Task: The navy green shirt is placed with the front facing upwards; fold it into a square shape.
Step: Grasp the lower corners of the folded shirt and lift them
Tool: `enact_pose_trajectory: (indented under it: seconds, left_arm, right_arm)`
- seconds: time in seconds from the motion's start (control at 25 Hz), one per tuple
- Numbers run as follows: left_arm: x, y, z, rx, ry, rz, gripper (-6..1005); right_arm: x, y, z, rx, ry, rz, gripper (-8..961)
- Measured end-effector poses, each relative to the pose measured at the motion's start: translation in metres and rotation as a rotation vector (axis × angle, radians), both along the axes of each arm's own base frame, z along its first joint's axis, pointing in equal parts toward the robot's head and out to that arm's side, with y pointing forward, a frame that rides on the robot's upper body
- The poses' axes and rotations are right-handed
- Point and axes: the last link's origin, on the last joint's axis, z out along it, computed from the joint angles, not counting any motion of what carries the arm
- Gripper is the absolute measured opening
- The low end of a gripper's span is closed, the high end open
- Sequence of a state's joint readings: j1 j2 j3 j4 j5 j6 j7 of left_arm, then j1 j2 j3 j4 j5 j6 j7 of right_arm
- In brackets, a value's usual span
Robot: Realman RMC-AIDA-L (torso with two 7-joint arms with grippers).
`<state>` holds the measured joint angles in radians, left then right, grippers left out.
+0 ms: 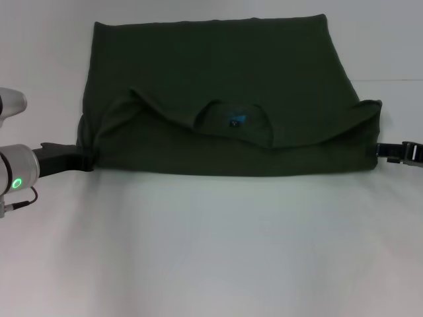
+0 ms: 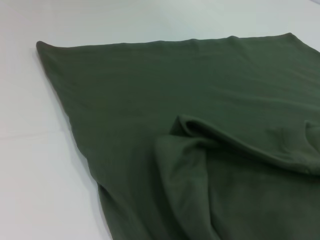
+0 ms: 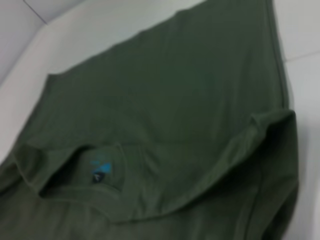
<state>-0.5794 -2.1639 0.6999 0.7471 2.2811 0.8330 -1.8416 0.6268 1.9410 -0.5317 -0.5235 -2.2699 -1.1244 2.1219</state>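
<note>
now, shirt: the navy green shirt point(image 1: 218, 86) lies folded across the white table point(image 1: 211, 251), blue neck label point(image 1: 238, 121) showing.
left gripper point(image 1: 84, 158): at shirt's left edge, holding it.
right gripper point(image 1: 382, 150): at right edge, grip unclear.
risk: uneven pull skews the fold.

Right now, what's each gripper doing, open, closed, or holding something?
Left gripper: at the left edge of the navy green shirt; holding it.
Right gripper: at the shirt's right edge; cannot be told.
</note>
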Motion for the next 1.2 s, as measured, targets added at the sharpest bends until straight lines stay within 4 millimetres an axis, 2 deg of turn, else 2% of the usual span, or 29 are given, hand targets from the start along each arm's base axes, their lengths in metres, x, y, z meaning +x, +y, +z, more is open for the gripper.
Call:
enact_pose_trajectory:
  seconds: [0.36,0.64,1.08,1.2]
  left_arm:
    - [0.002,0.0,-0.002,-0.006,-0.002,-0.003,57]
    - [0.002,0.001,-0.003,-0.009,-0.004,-0.004,58]
    - [0.001,-0.001,-0.004,-0.012,-0.006,0.003,57]
    - [0.0,-0.002,-0.005,-0.015,-0.015,0.01,57]
  right_arm:
    - [-0.003,0.005,-0.018,-0.012,-0.051,-0.003,693]
    - [-0.009,0.01,-0.021,0.0,-0.051,0.01,679]
    - [-0.011,0.014,-0.022,0.007,-0.081,0.037,458]
    - [-0.011,0.013,-0.023,0.013,-0.079,0.045,218]
